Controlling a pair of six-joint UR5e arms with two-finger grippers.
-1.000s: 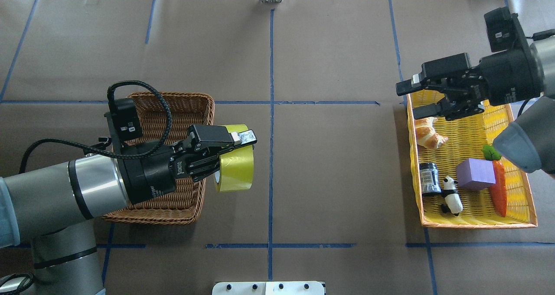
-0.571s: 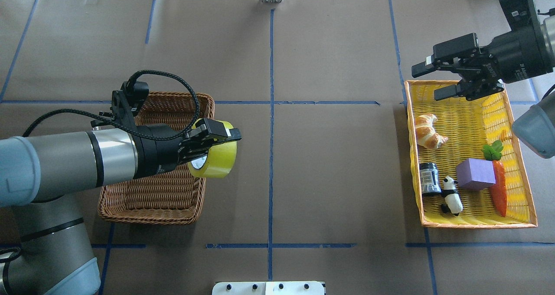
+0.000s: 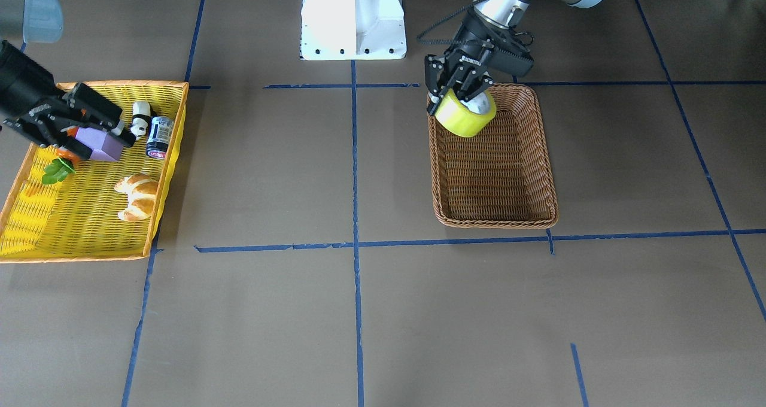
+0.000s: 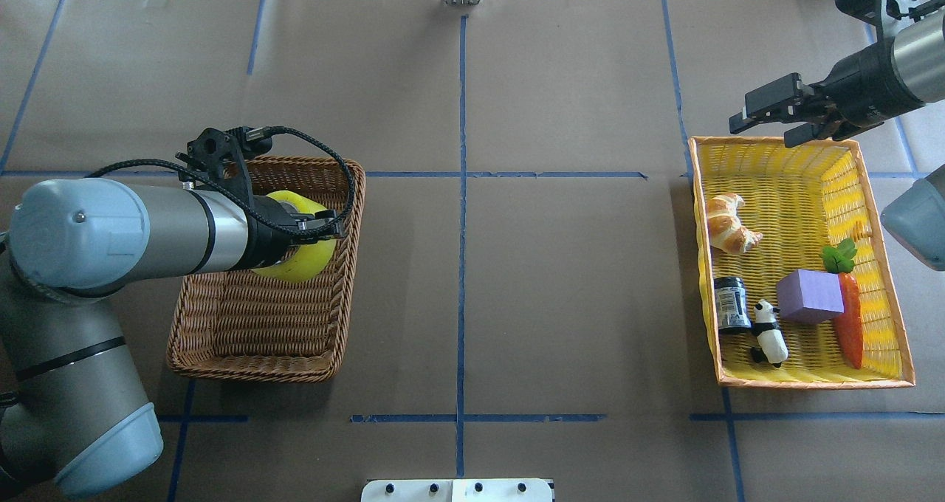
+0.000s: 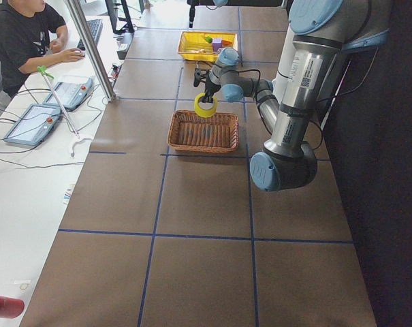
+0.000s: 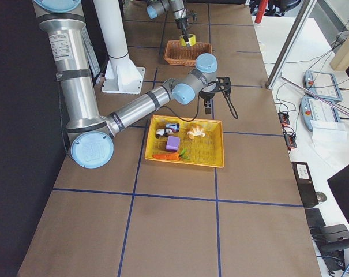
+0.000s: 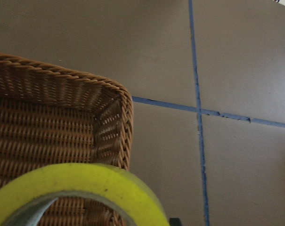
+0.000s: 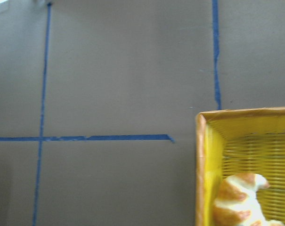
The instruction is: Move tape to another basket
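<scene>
A brown paper-covered table marked with blue lines, seen from several cameras; on the robot's left side sits a rectangular brown wicker basket with nothing lying on its woven floor; the left gripper points steeply downward above it, its two fingers pinched onto the upper edge of the tape, a wide yellow-green roll with a pale inner core; the roll hangs tilted in the air, clear of the wicker, over the side of the basket nearer the table's middle; the left wrist camera looks past the roll's curved edge onto a basket corner and the bare table beyond it; well apart, on the robot's right side, lies a yellow basket with an orange rim, holding a croissant, a dark jar, a toy panda, a purple block and a toy carrot; the right gripper hovers over that basket's far edge, its fingers spread apart and holding nothing.
</scene>
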